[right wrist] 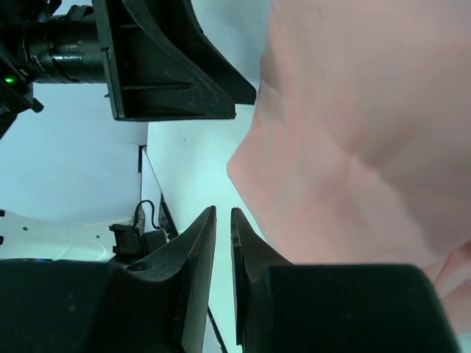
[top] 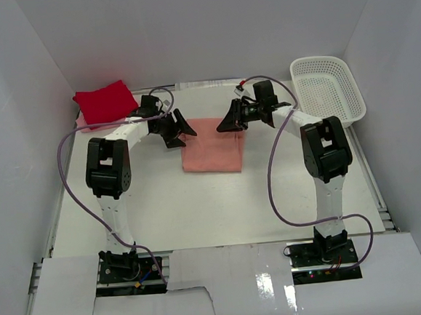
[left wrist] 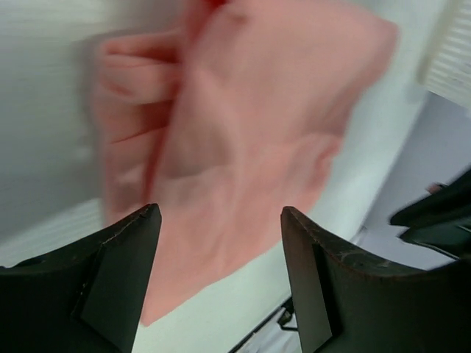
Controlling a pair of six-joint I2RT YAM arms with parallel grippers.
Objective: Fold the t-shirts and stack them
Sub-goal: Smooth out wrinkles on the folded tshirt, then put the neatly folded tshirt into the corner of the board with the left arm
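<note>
Looking down from the top camera, I saw the salmon-pink t-shirt [top: 211, 146] lying folded in the middle of the table [top: 200, 209]. The left claw [top: 183, 138] was at its left edge and the right claw [top: 223, 120] at its far right corner; I could not tell whether either touched the cloth. The bright red t-shirt [top: 105, 102] sat folded in the far left corner on top of the pale pink t-shirt [top: 82, 124], and the white basket [top: 328, 90] stood at the far right. Through the left wrist camera, the left claw's fingers [left wrist: 125, 250] stood wide apart with nothing between them, the salmon cloth blurred beyond. Through the right wrist camera, the right claw's fingers [right wrist: 195, 250] were nearly together, only a thin slit between them, gripping nothing, and the salmon-pink t-shirt lay just beside them.
</note>
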